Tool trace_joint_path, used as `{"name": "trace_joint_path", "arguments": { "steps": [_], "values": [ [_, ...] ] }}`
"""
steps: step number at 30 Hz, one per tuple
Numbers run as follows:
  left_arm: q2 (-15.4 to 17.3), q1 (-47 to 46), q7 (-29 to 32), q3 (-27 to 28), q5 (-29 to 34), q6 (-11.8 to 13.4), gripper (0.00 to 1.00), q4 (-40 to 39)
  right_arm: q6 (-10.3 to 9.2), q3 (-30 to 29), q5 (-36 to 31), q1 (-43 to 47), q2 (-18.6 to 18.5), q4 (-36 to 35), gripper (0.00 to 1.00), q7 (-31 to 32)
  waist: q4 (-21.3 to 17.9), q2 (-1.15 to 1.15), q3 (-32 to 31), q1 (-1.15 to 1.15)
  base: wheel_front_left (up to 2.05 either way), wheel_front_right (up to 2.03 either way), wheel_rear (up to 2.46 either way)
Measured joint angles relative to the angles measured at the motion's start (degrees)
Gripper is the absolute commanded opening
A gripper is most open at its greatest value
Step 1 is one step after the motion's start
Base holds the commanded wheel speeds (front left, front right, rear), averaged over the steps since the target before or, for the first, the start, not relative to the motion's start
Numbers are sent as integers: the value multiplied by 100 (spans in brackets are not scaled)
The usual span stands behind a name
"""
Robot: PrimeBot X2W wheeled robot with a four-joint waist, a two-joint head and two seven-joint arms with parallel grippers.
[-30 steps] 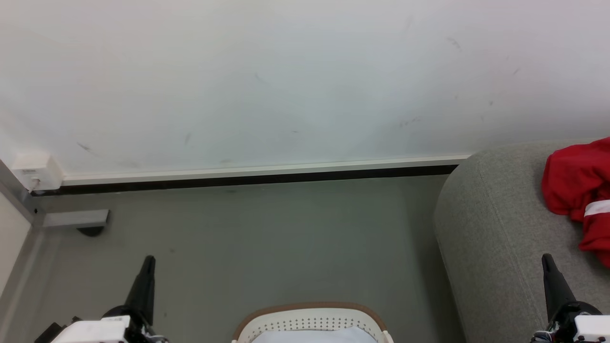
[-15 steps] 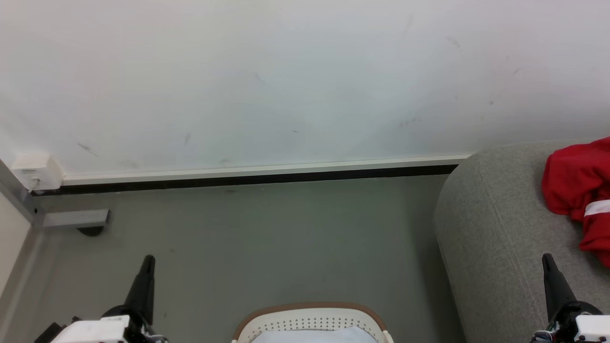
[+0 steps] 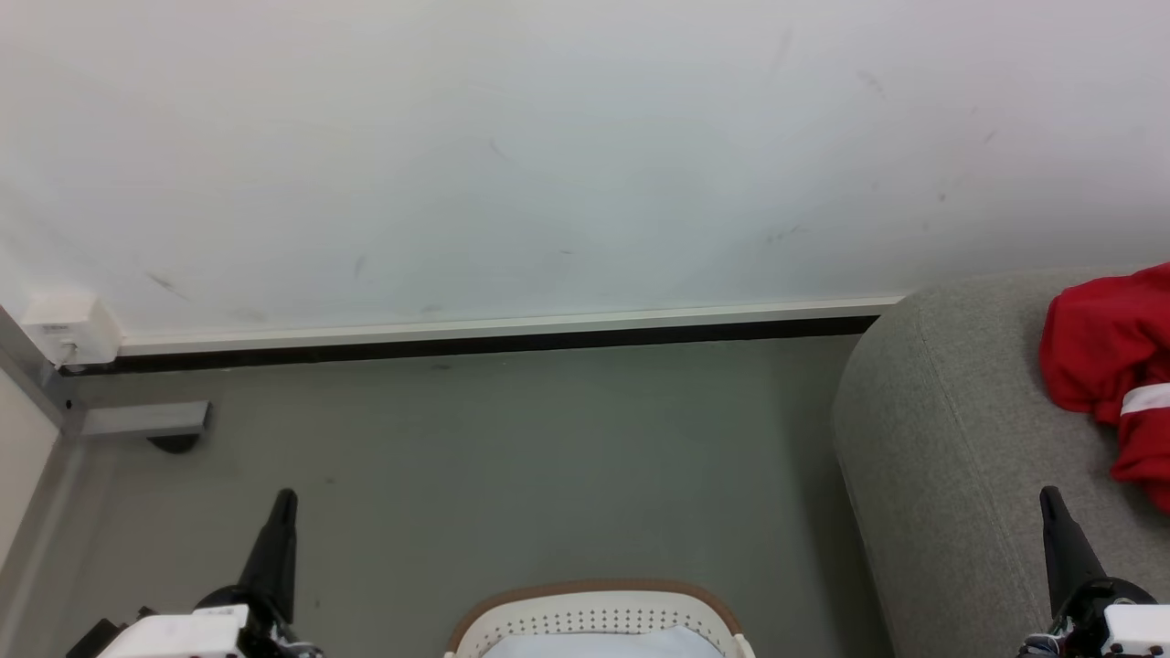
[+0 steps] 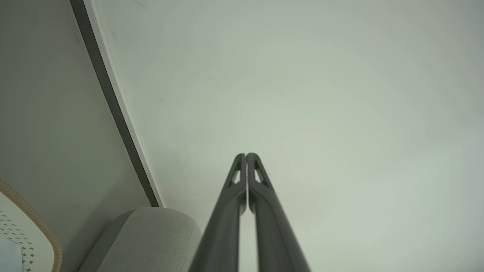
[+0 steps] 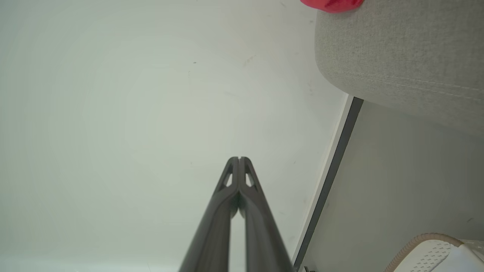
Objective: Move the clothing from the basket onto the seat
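Clothing (image 3: 1108,361), soft crumpled red with a white band, is found unmoved on the rounded woven grey seat (image 3: 951,457); the perforated basket (image 3: 594,620) is noted beside the seat. Left gripper (image 4: 246,155) and right gripper (image 5: 239,158) are pressed together, empty.

Plain indoor room, home-like; can't tell real home or mock-up. Grey upholstered seat (image 3: 951,439) sits against a scuffed white wall (image 3: 585,137). Left of the seat: pale skirting board (image 3: 494,322) with a dark strip under it, and smooth grey floor (image 3: 548,457). Household stuff: white basket (image 3: 594,608) on the floor left of the seat, red clothing (image 3: 1097,347) on the seat. Small white wall box (image 3: 69,329) far left of the seat.
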Motion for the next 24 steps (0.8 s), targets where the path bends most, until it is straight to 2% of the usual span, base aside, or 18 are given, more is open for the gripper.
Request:
{"name": "trace_joint_path", "arguments": {
  "steps": [24],
  "values": [
    [0,-1,0,0,0,0,0,0,0,-11,-7,-1,9,0,0,22,0,0,0,0,0,0,0]
  ]
}}
